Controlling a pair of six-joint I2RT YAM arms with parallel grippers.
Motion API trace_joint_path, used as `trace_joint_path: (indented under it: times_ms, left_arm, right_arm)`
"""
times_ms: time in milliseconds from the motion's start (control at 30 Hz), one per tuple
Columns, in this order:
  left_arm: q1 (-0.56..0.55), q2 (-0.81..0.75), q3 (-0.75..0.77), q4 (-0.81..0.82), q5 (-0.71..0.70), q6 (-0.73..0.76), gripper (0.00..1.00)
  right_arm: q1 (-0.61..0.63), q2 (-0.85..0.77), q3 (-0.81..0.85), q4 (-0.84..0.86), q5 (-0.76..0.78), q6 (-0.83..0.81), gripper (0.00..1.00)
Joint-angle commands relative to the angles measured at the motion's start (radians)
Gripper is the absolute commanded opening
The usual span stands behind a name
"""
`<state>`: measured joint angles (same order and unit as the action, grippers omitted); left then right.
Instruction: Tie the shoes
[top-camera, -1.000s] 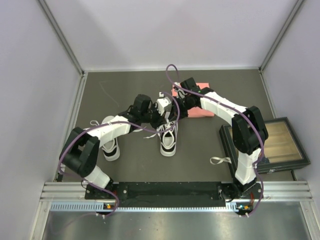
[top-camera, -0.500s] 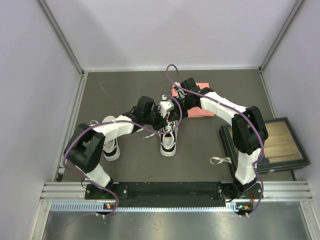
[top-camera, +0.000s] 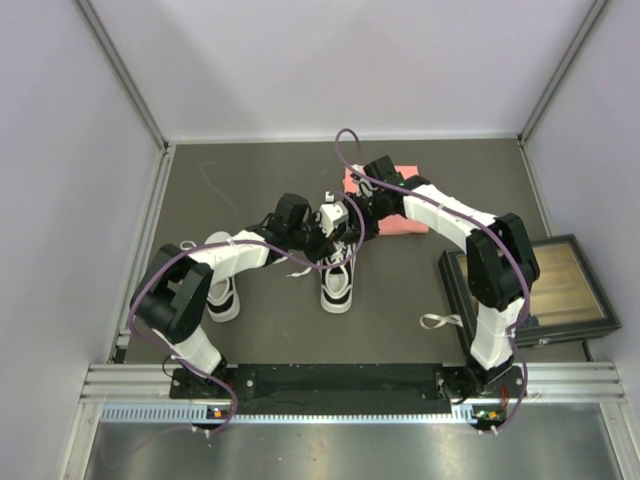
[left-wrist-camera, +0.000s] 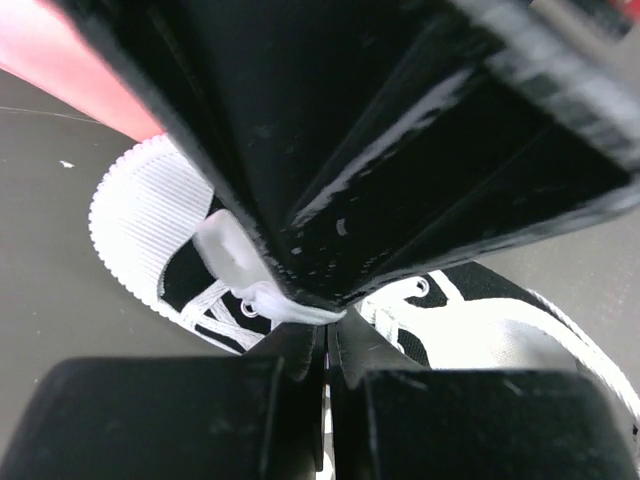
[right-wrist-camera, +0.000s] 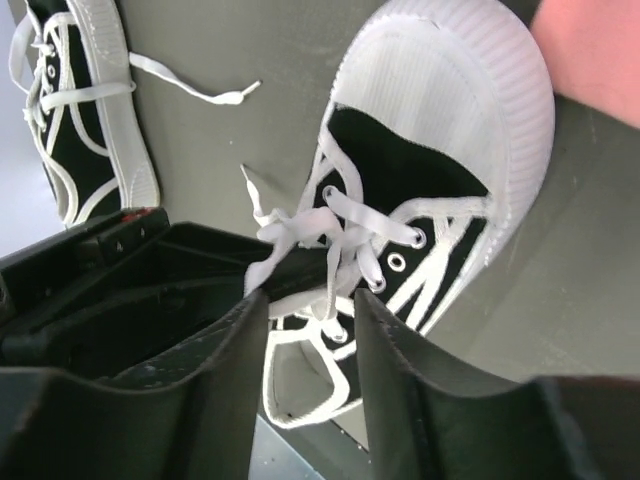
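One white and black shoe (top-camera: 337, 280) lies mid-table with its toe toward the back wall. The other shoe (top-camera: 221, 290) lies to the left, partly under my left arm. My left gripper (top-camera: 322, 234) is over the middle shoe's laces. In the left wrist view it (left-wrist-camera: 327, 338) is shut, with a white lace (left-wrist-camera: 285, 306) at its tips. My right gripper (top-camera: 347, 222) meets it from the right. In the right wrist view it (right-wrist-camera: 312, 300) is open, straddling the bunched laces (right-wrist-camera: 320, 225) of the middle shoe (right-wrist-camera: 430, 150). The other shoe (right-wrist-camera: 85, 110) lies beyond.
A pink pad (top-camera: 397, 206) lies behind the middle shoe, under my right arm. A dark framed tray (top-camera: 560, 290) sits at the right edge, with a white strip (top-camera: 437, 321) beside it. A loose lace end (right-wrist-camera: 190, 85) trails on the dark table between the shoes.
My left gripper has moved a little lower, over the middle shoe's laces. The right arm has barely moved.
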<state>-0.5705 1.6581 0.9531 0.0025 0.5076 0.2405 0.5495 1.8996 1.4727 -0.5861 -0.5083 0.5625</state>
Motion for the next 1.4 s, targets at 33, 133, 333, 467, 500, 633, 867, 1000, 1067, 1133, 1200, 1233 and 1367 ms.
trace_joint_path:
  times_ms: [33,133,333,467,500,633,867,1000,1067,1133,1200,1233,1367]
  left_arm:
    - [-0.012,0.017,0.015,0.040,0.054,-0.021,0.00]
    - [-0.009,0.019,0.022,0.031,0.052,-0.026,0.00]
    - [-0.009,0.019,0.026,0.025,0.048,-0.024,0.00]
    - [-0.006,0.017,0.021,0.024,0.046,-0.024,0.00]
    - [-0.006,0.014,0.019,0.027,0.045,-0.023,0.00]
    - [-0.006,0.017,0.022,0.025,0.043,-0.021,0.00]
    - [-0.005,0.017,0.026,0.022,0.043,-0.014,0.00]
    - [-0.005,0.017,0.027,0.021,0.048,-0.013,0.00]
    - [-0.005,0.017,0.029,0.019,0.048,-0.017,0.00]
    - [-0.005,0.020,0.030,0.019,0.049,-0.014,0.00]
    - [-0.006,0.022,0.032,0.017,0.052,-0.012,0.00]
    - [-0.005,0.022,0.032,0.016,0.054,-0.007,0.00]
    - [-0.003,0.023,0.035,0.011,0.060,0.002,0.00]
  right_arm:
    - [-0.014,-0.138,-0.048,0.077,-0.056,0.014,0.43]
    - [-0.036,-0.165,-0.084,0.086,-0.058,0.017,0.43]
    - [-0.085,-0.191,-0.173,0.111,-0.036,0.056,0.26]
    - [-0.089,-0.159,-0.178,0.079,0.007,0.053,0.18]
    - [-0.089,-0.146,-0.175,0.077,-0.008,0.053,0.18]
    - [-0.089,-0.102,-0.186,0.129,-0.070,0.073,0.19]
    - [-0.086,-0.048,-0.155,0.170,-0.131,0.091,0.18]
    - [-0.074,-0.014,-0.123,0.172,-0.145,0.083,0.17]
    - [-0.065,-0.002,-0.104,0.169,-0.150,0.082,0.15]
    - [-0.060,0.010,-0.095,0.176,-0.151,0.083,0.15]
    - [-0.057,0.013,-0.092,0.186,-0.154,0.093,0.16]
    - [-0.056,0.013,-0.088,0.189,-0.154,0.096,0.17]
    - [-0.056,0.021,-0.080,0.190,-0.151,0.097,0.21]
